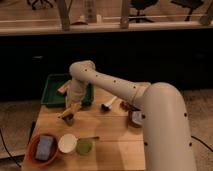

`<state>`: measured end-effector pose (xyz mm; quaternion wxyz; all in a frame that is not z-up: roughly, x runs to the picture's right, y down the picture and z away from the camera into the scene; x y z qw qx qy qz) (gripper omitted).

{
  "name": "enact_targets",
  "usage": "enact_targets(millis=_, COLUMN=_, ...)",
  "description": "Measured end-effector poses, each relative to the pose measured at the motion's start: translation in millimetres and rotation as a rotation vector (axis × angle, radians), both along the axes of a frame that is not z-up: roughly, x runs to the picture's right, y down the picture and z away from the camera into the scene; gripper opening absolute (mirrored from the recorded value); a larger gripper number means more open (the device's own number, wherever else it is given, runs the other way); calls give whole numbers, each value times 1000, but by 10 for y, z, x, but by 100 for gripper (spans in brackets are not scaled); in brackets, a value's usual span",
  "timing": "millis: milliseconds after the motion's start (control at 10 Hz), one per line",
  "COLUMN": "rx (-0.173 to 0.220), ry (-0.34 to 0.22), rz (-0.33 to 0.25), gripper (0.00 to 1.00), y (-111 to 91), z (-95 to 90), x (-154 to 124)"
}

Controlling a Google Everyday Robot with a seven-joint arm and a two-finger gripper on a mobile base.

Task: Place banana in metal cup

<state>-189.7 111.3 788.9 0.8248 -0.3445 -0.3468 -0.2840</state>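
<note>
My gripper hangs from the white arm over the left part of the wooden table, just in front of the green tray. It is opening around a yellow banana, which lies slanted between the fingers just above the tabletop. The metal cup stands at the right side of the table, partly hidden behind my arm and well to the right of the gripper.
A green tray holding a tan item sits at the back left. An orange bowl with a grey-blue object, a white bowl and a green cup line the front left. A white-handled brush lies mid-table.
</note>
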Motion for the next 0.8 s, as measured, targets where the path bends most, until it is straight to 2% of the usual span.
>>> enact_targets(millis=800, rx=4, ry=-13, rz=-18, gripper=80, y=-18, z=-12, x=-28)
